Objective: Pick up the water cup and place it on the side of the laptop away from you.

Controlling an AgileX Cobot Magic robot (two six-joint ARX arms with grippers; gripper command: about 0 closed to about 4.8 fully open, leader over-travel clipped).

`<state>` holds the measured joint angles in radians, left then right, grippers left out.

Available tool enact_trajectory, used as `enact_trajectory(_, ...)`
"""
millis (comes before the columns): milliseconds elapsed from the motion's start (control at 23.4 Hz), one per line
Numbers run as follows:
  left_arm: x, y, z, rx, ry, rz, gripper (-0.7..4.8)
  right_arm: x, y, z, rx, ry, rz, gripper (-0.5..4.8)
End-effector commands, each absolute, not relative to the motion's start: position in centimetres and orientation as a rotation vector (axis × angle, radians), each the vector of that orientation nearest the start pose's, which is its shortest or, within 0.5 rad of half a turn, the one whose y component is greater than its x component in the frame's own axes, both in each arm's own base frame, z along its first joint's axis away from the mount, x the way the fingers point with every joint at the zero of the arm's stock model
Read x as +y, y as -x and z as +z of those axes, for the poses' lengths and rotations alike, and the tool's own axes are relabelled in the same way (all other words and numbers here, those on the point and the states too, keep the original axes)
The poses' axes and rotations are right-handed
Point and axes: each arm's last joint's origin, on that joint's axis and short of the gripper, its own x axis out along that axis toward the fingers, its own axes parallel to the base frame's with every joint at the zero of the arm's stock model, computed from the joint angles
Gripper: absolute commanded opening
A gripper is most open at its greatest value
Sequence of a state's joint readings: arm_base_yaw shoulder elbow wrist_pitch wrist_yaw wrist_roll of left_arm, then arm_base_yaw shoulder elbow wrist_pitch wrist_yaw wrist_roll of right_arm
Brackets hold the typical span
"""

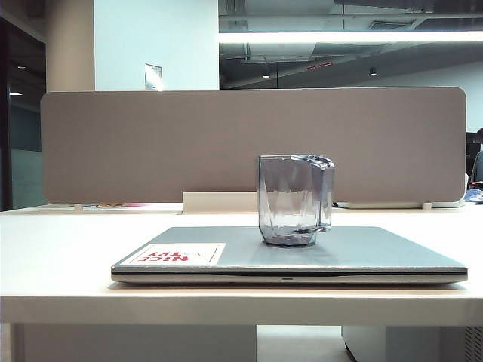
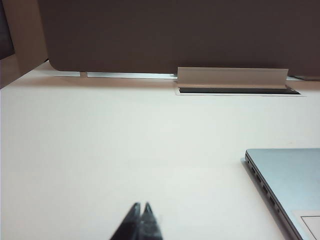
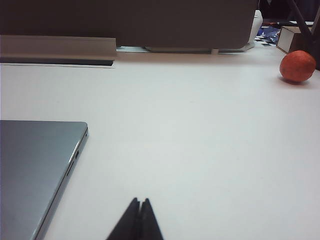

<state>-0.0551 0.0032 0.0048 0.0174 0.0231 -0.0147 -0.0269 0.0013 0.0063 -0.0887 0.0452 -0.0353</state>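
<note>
The water cup (image 1: pixel 294 200), a clear grey-blue faceted mug with its handle to the right, stands upright on the closed lid of the laptop (image 1: pixel 362 253), right of the middle. The laptop is thin and silver-grey, with a white sticker with red letters (image 1: pixel 177 254) on the lid. Neither gripper shows in the exterior view. My left gripper (image 2: pixel 141 205) is shut and empty over bare table, off a corner of the laptop (image 2: pixel 290 175). My right gripper (image 3: pixel 139 200) is also shut and empty, beside the opposite corner of the laptop (image 3: pixel 35 165). The cup appears in neither wrist view.
A grey partition (image 1: pixel 249 143) runs along the back of the white table (image 1: pixel 53 256). In front of it a cable flap (image 2: pixel 232 76) stands raised over a slot. A red round fruit (image 3: pixel 297 66) lies at the far right of the table near some clutter.
</note>
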Motion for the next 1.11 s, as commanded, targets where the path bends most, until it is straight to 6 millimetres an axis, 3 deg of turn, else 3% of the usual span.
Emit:
enact_trajectory(43,-0.6,-9.7,16.8,-0.027,0.008,-0.078,-0.05,-0.4,-9.7,15.6,0.079,0.038,-0.075,-0.01)
enact_trajectory(598,-0.6,-9.7,16.8,-0.028,0.008,-0.079,-0.05,-0.4,-9.7,15.7,0.074,0.019,-0.069,-0.01)
enact_trajectory(769,-0.6,-9.7,16.9,-0.028,0.068,-0.091,-0.05,-0.1,-9.7,15.6,0.075,-0.057,0.014,-0.01)
enact_trajectory(897,-0.9,-9.6,17.4,-0.055,0.181,-0.198,-0.06,-0.1,-9.7,15.6,0.079,-0.082,0.036,-0.01)
enact_trajectory(1111,-1.3,-9.0,19.5,-0.101,0.167,-0.339,-0.05,0.0,-9.7,15.6,0.080,-0.082,0.043,-0.01)
